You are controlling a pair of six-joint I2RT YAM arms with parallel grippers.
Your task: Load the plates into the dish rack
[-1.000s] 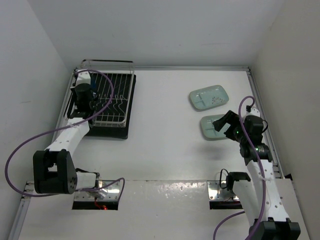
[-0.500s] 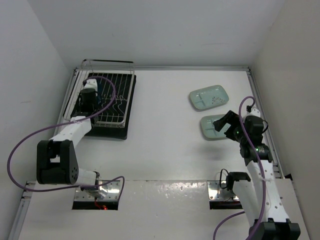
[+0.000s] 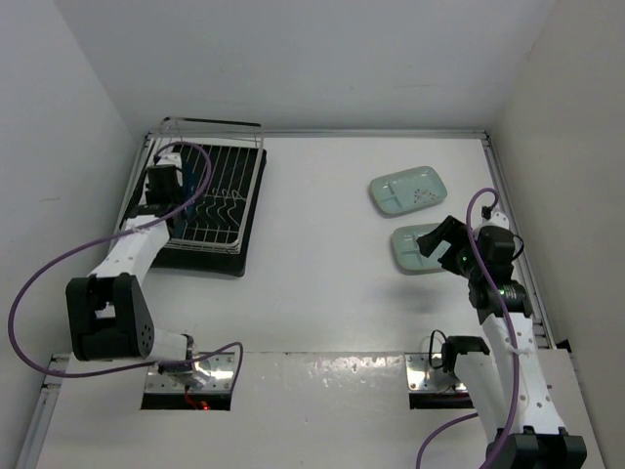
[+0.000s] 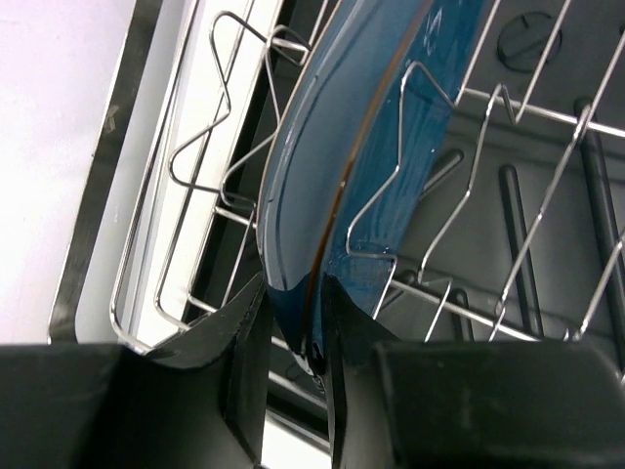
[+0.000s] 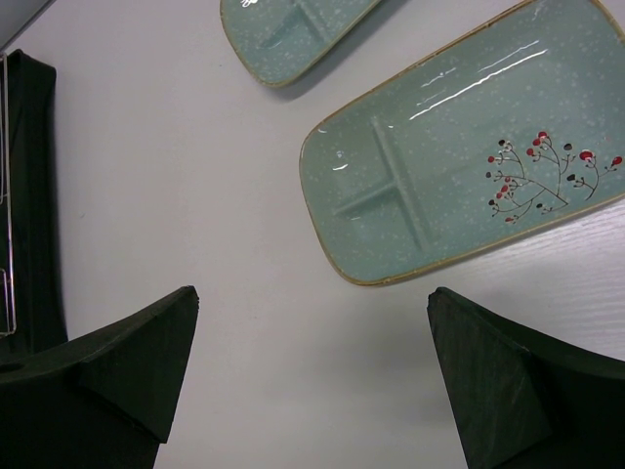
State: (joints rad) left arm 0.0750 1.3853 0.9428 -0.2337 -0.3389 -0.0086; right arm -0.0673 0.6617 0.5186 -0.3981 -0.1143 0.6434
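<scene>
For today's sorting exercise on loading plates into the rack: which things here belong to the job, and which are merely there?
Job: dark blue plate, gripped by the left gripper, in the dish rack; far mint plate; near mint plate.
Merely there: purple cables; white table.

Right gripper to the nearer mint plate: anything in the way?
Nothing visible. The right gripper is open above bare table, and the nearer mint plate lies just ahead of its fingertips, uncovered. The second mint plate lies beyond it, apart.
</scene>
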